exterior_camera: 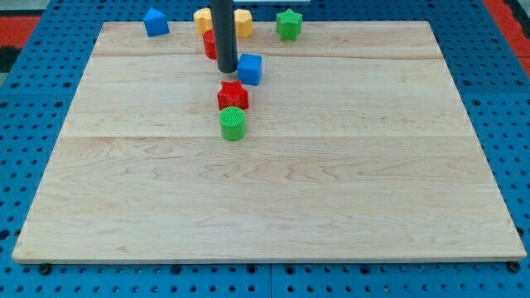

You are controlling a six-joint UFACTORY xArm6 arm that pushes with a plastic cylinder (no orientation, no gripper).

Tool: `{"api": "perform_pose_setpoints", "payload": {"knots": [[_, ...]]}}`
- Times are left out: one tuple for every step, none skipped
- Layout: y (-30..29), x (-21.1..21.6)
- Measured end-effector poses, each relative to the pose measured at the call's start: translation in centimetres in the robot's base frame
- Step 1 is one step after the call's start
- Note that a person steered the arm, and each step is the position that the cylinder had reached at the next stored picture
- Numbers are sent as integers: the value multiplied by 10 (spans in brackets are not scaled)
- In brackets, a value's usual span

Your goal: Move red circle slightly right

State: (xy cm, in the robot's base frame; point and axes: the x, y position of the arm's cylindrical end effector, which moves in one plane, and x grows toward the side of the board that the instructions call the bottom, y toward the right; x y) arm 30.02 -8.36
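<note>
The red circle (209, 45) stands near the view's top, partly hidden behind my dark rod. My tip (226, 72) rests on the board just right of and below the red circle, next to the left side of the blue cube (250, 69). A red star (233, 95) lies just below the tip, with a green circle (233, 123) touching its lower edge.
At the view's top edge are a blue house-shaped block (155, 22), a yellow block (202, 18) with a second yellow block (242, 21) on the rod's other side, and a green star (288, 24). The wooden board (273, 190) lies on a blue perforated table (25, 165).
</note>
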Motion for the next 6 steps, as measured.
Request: {"api": "perform_pose_setpoints", "payload": {"knots": [[-50, -19], [-54, -34], [-65, -48], [-62, -59], [-36, -59], [-19, -59]]}}
